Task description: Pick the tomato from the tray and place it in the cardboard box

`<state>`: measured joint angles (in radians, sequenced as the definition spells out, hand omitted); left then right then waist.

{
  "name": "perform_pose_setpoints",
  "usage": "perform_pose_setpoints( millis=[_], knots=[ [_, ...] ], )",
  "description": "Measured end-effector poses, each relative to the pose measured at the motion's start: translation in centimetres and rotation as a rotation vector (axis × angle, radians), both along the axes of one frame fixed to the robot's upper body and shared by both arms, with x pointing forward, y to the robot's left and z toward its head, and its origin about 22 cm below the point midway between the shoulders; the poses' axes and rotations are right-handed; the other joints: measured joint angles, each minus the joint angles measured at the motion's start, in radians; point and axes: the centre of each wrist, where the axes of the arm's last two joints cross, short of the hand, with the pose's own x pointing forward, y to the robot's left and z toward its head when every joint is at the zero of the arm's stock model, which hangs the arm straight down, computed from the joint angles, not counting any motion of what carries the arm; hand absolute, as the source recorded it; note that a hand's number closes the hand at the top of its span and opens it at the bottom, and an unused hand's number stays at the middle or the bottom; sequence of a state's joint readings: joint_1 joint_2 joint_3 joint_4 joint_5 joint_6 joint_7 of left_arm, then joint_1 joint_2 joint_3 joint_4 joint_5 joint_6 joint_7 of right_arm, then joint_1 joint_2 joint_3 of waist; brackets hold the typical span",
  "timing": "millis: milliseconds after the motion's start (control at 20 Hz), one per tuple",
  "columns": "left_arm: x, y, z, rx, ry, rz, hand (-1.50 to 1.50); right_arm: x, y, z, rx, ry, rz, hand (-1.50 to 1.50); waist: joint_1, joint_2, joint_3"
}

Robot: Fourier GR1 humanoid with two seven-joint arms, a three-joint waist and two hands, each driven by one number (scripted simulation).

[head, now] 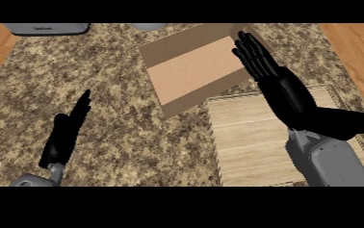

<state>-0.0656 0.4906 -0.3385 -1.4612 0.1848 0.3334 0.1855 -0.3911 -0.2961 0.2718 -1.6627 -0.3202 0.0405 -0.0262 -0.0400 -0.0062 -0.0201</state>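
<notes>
Two black hands are showing over a speckled stone counter [113, 102]. The right hand [274, 80] is reaching up over the right edge of the cardboard box [188, 70], its fingers [250, 51] straight and spread, gripping nothing. Its grey forearm [327, 159] is coming in from the lower right, crossing above the wooden tray [249, 140]. The tray is lying flat at the lower right of the counter, its upper left corner just beside the box's near edge. The box is sitting open near the middle top of the counter, turned at an angle, its brown floor showing. The tomato is not showing anywhere: not on the visible part of the tray, not in the visible part of the box, and I cannot tell whether the right hand is hiding it. The left hand [68, 131] is resting at the lower left, fingers straight and pointing upward, holding nothing. A grey appliance [46, 28] is sitting at the top left edge.
</notes>
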Motion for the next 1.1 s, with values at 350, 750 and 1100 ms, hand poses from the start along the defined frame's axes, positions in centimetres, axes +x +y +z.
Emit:
perform_pose_setpoints(
  millis=[350, 750, 1100],
  knots=[
    [1.5, -2.0, 2.6, -0.032, -0.154, -0.125, 0.0, -0.1, -6.6, -4.2, 0.018, 0.192, -0.625, -1.5, -0.076, -0.016, 0.021],
    [1.9, -4.3, 4.1, -0.076, -0.246, -0.264, 0.0, -5.6, -15.9, -12.5, -0.718, 0.347, -1.147, -1.5, -0.06, 0.01, 0.004],
    [2.2, -5.3, 4.4, -0.096, -0.254, -0.339, 0.0, -6.9, -16.0, -11.2, -1.035, 0.352, -1.293, -1.5, -0.013, -0.001, 0.003]
  ],
)
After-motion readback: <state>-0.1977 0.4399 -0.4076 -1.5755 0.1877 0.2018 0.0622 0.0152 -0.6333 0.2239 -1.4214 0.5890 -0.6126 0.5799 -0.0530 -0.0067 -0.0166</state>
